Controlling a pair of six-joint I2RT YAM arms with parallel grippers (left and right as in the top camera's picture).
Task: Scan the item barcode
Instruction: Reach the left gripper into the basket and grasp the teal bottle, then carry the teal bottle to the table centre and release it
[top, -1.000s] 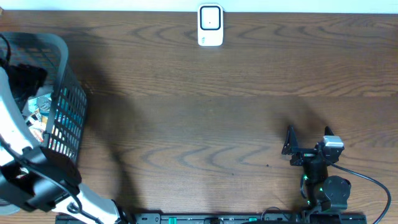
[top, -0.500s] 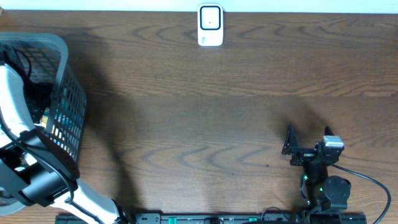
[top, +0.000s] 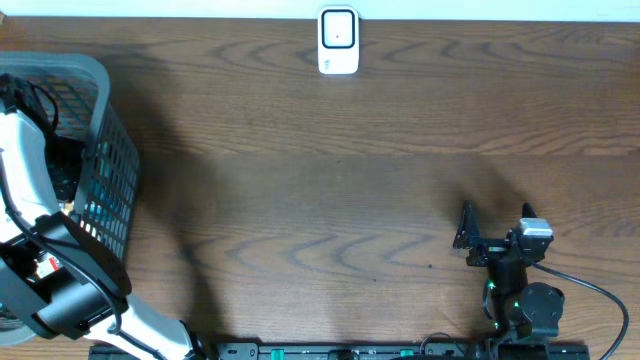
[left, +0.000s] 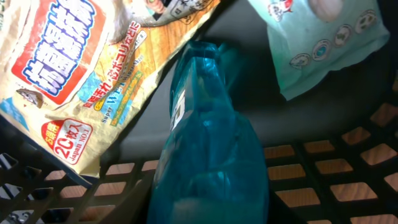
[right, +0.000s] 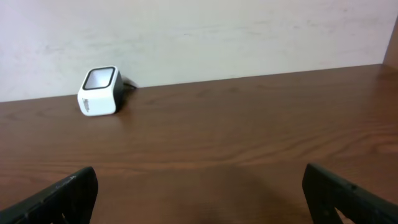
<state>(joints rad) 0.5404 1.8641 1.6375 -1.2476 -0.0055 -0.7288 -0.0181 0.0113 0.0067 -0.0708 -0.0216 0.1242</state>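
Left arm (top: 22, 170) sits deeper in the mesh basket (top: 108, 170) over a glossy teal bottle (left: 211, 155), grip unreadable; right gripper (right: 199, 196) gapes wide.

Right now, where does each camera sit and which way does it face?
Overhead: above the table, looking down on scanner, basket, left arm, right arm.
Left wrist: inside the basket, facing a teal bottle and a printed pack; pincer shows at the bottom, either side of the bottle.
Right wrist: low over the table, facing scanner and wall; right pincer open at the bottom corners.
Shared: overhead and right wrist both show the scanner.
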